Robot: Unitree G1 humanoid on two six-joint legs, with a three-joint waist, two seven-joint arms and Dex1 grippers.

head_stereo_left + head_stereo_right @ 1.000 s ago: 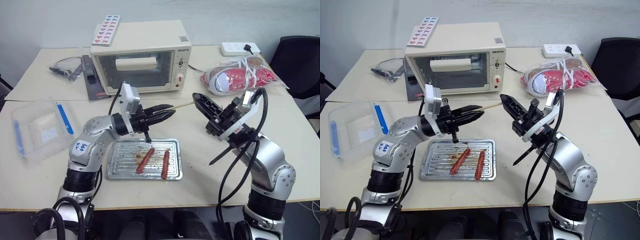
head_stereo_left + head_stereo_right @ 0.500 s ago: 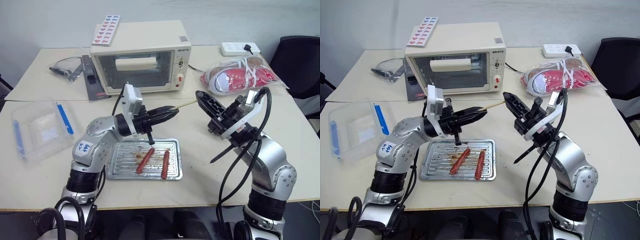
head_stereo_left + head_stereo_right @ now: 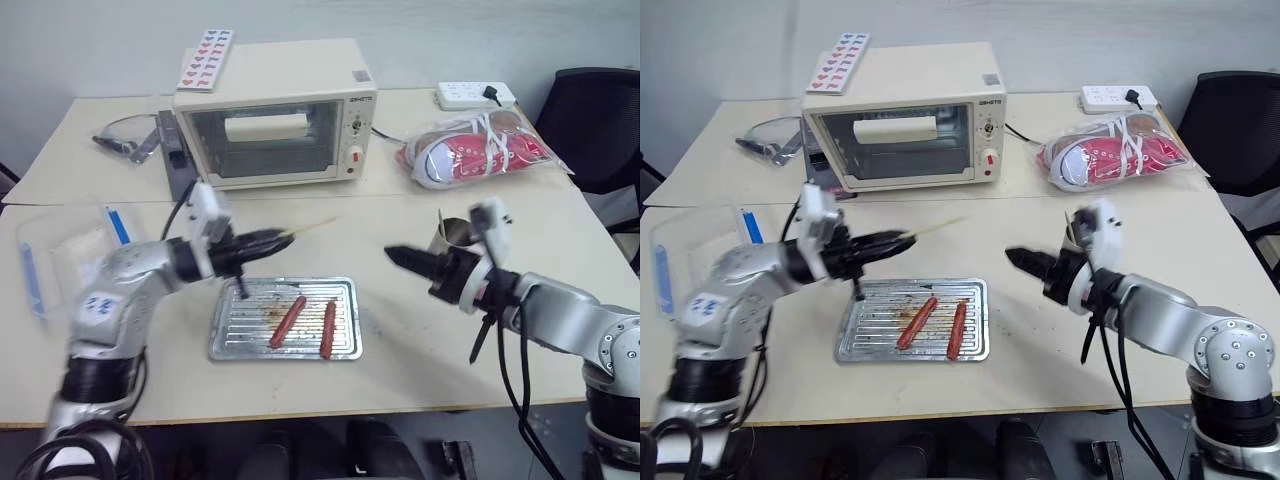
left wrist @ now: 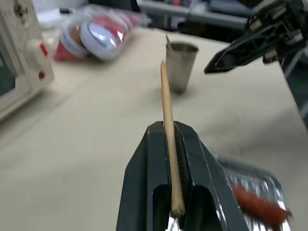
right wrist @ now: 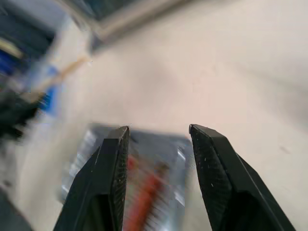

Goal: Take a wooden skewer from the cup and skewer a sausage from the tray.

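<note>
My left gripper (image 3: 272,240) is shut on the wooden skewer (image 3: 312,228), which juts past its fingers (image 4: 192,159) toward the right, above the tray's far left corner. The metal tray (image 3: 238,338) lies in the middle of the table with two sausages (image 3: 290,320) (image 3: 328,328) side by side on it. My right gripper (image 3: 398,257) hangs to the right of the tray, pointing left at it, open with nothing between its fingers (image 5: 113,159). The steel cup (image 4: 182,65) stands just behind my right wrist, with a stick's tip showing at its rim.
A cream toaster oven (image 3: 275,115) stands behind the tray. A clear plastic box (image 3: 50,260) is at the far left. A bag with red shoes (image 3: 480,150) and a power strip (image 3: 475,95) lie at the back right, with a black chair (image 3: 595,120) beyond.
My left arm has swung left, carrying the skewer with it. My right gripper, then shut and raised near the skewer's tip, has dropped, rolled over and opened.
</note>
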